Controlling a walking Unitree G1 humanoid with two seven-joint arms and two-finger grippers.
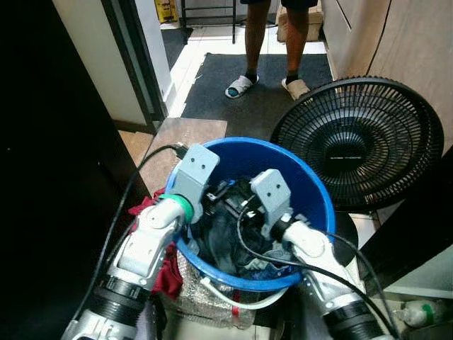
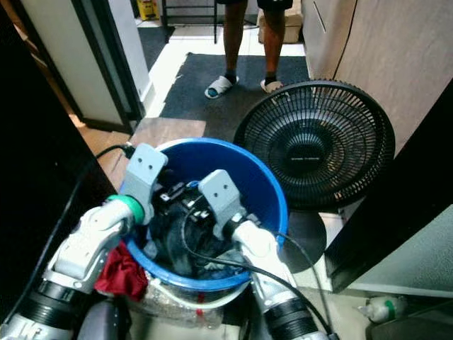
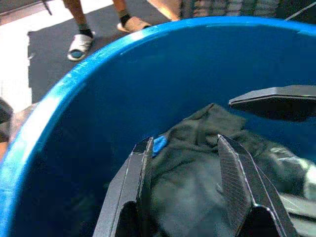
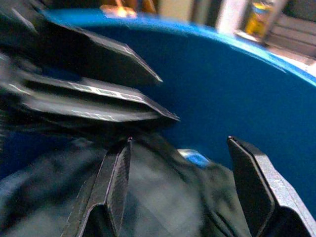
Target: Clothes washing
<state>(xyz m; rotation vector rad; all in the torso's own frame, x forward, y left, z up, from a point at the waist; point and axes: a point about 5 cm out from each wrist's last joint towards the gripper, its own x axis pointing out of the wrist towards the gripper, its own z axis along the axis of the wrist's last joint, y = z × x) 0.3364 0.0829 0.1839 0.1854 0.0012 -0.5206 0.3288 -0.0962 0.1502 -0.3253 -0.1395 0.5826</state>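
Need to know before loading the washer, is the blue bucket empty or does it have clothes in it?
Not empty: the blue bucket holds dark clothes, with both tools reaching inside.

The person is cut off above the knees; the right wrist view is motion-blurred.

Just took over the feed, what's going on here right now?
Both arms are reaching into a blue tub of laundry. The left gripper and right gripper are open, fingers spread over dark clothes inside the tub, gripping nothing yet. A red garment hangs outside the tub on the robot's left. A black fan stands on the floor to the right, and a person in sandals stands on the mat beyond.
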